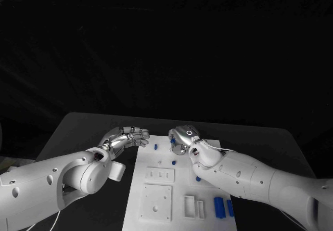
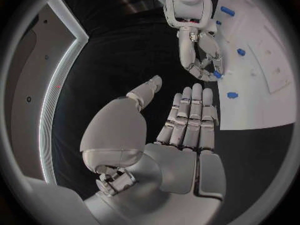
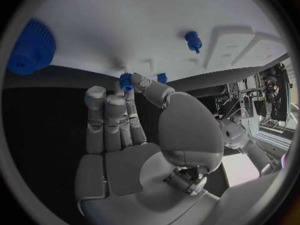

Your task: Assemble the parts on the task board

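Note:
The white task board (image 1: 158, 192) lies in the middle of the black table. My right hand (image 1: 184, 139) is over the board's far edge and pinches a small blue part (image 3: 127, 80) between thumb and a fingertip; the left wrist view shows the same right hand (image 2: 200, 55) and blue part (image 2: 217, 75). My left hand (image 1: 126, 137) hovers beside the board's far left corner. The left hand's fingers (image 2: 190, 117) are straight with the thumb apart, holding nothing. A blue gear (image 3: 31, 47) and a blue peg (image 3: 194, 39) rest on the board (image 3: 125, 20).
More blue parts lie on the board: one near the far left edge (image 1: 155, 146), one mid-board (image 1: 173, 162), two long ones at the near right (image 1: 219, 207). White raised blocks (image 1: 156, 202) occupy the board's near half. Bare black table (image 1: 83, 130) flanks the board.

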